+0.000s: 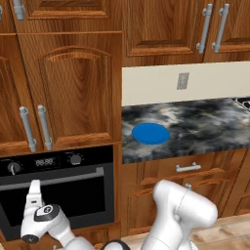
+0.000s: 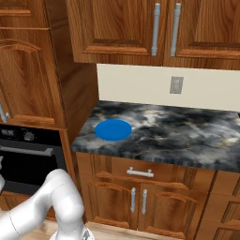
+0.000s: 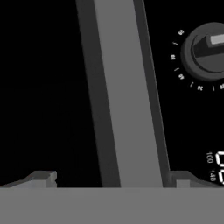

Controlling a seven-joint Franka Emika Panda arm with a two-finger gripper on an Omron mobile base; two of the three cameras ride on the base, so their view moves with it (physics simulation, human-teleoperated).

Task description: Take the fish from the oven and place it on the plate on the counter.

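At oven handle (image 3: 127, 96): end effector (image 3: 111, 177) (agape)

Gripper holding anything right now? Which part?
Nothing held. The gripper has its jaws open on either side of the black oven's silver bar handle, not closed on it.

Oven (image 1: 58, 190) shut at lower left; plate (image 1: 151, 133) bare on the counter (image 1: 205, 127).

In the left base view the black oven sits at the lower left with its door closed, silver bar handle (image 1: 53, 178) across the top, knobs (image 1: 75, 159) and a lit display above. The flat, round, bright blue plate lies near the left end of the dark marbled counter at centre frame, nothing on it. In the hand view the handle (image 3: 124, 96) runs top to bottom.
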